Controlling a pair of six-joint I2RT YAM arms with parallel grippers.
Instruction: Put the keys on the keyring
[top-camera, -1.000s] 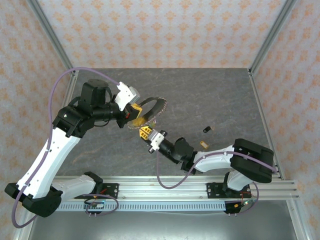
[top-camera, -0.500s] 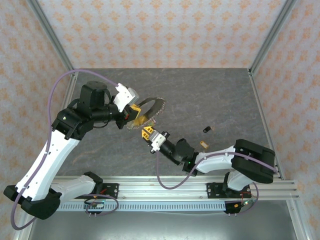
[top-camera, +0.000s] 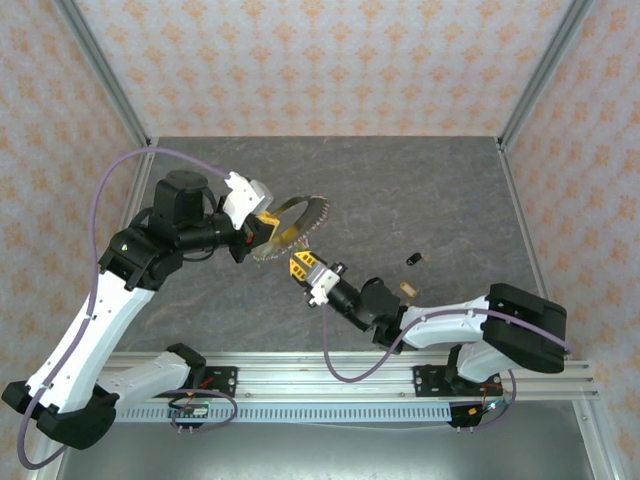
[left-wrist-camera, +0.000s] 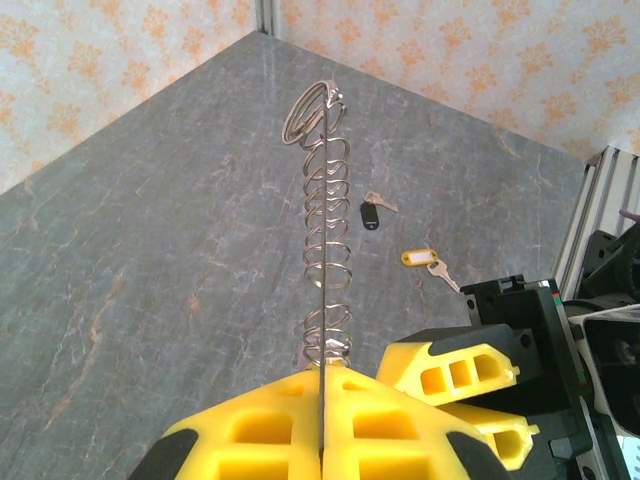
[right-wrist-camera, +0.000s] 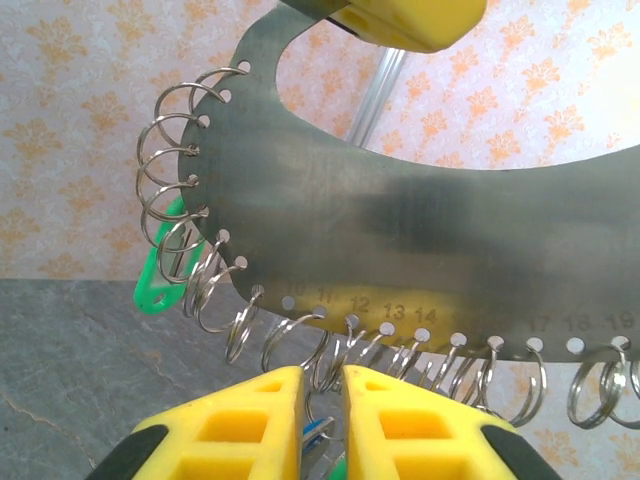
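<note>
Left gripper (left-wrist-camera: 322, 400) clamps the keyring (right-wrist-camera: 400, 200) steady; right gripper (right-wrist-camera: 322, 385), jaws part open and empty before a seemingly blue tag (right-wrist-camera: 312, 440), should meet one loop (right-wrist-camera: 241, 333) slowly.

OVERHEAD AND UP CLOSE: A fixed camera looks down on the whole surface (top-camera: 420, 190) from above its near edge. The left wrist camera sights edge-on along the keyring (left-wrist-camera: 325, 250); the right wrist camera faces its flat side at close range.

A robotics lab test cell: aluminium frame posts (top-camera: 105, 72) and orange-flowered wallpaper panels (top-camera: 330, 70) enclose a grey stone-patterned desk (top-camera: 430, 190), with a slotted mounting rail (top-camera: 270, 372) along its near edge.
</note>
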